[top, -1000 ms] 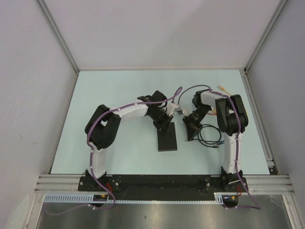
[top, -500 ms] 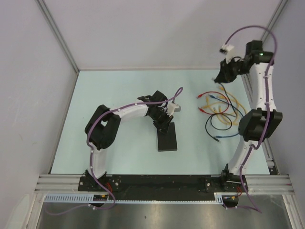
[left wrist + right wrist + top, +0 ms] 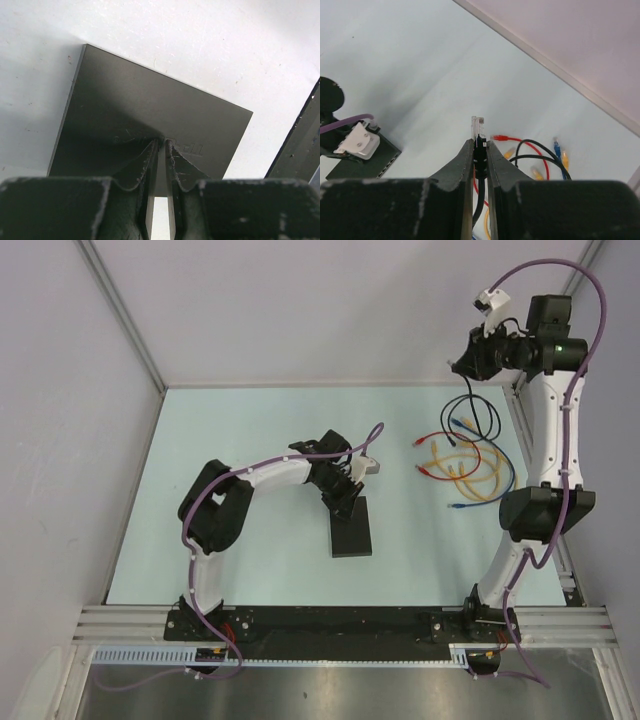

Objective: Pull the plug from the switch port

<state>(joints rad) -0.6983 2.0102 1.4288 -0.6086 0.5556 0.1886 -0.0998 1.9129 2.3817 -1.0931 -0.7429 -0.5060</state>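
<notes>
The clear plastic plug (image 3: 478, 122) is out — the right gripper (image 3: 480, 146), up high, pinches its thin black cable (image 3: 479, 202). The left gripper (image 3: 161, 143), nearly closed, presses the flat black switch box (image 3: 150, 107) on the pale table (image 3: 250, 420). Next, probably, put the cable down.

Seen from above, the left gripper (image 3: 348, 500) covers the far end of the flat matte-black rectangular switch (image 3: 352, 535). Embossed lettering (image 3: 192, 149) on its lid is too faint to read. The right gripper (image 3: 479, 142) hides all but the tip of the clear plastic plug (image 3: 478, 122), and its black cable (image 3: 478, 205) hangs down in loops.
</notes>
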